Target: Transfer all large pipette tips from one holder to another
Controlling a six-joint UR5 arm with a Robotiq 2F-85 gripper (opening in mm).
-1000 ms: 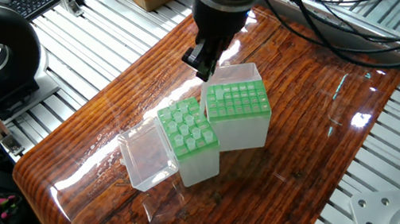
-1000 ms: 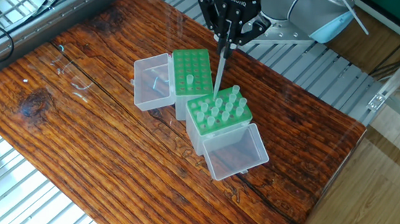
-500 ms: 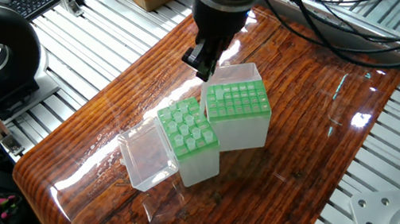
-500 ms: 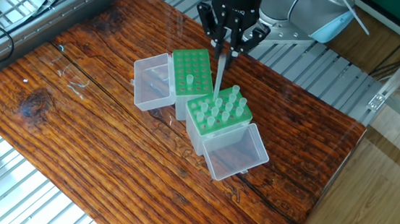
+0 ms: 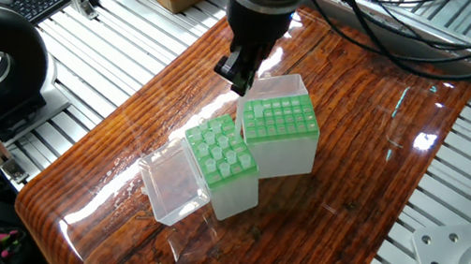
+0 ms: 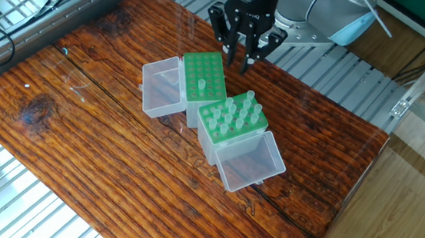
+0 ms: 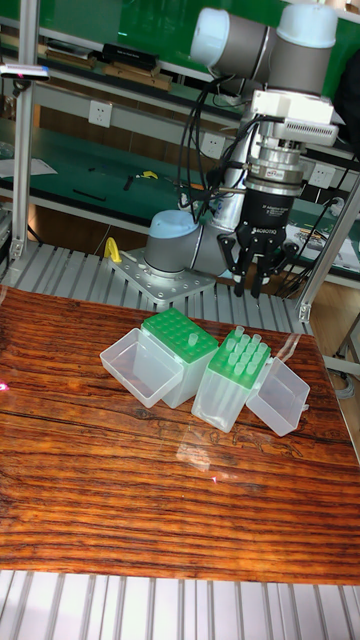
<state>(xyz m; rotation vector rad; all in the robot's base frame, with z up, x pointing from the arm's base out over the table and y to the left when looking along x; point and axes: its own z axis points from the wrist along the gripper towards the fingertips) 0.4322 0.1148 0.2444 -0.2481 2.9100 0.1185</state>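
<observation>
Overhead, the pincer hangs above the far edge of the filled green rack, clear of it. Its jaws are spread apart; the other fixed view shows nothing between them. The fingertips point straight down, and the arm rises behind the counter, a dark reddish wooden slab on a slatted aluminium frame.

Two racks stand near mid-counter, corners touching or almost so, turned at an angle to one another.
- Filled green rack: carries most of the large pipette tips, whitish translucent cones standing upright in the grid with their round open tops up. They are bunched together; a few holes along the edges look vacant. An exact count is not readable.
- Near-empty rack: rows of open holes on the green top. In the tall fixed view a lone tip stands upright in it, toward the side nearer the filled rack. I can make that tip out in the other two views.

Each rack has a clear plastic lid hinged open and lying back on the wood: one lid on the outer side of the near-empty rack, the second lid on the outer side of the filled rack. Both lids look empty.

No tip lies loose on the wood.
</observation>
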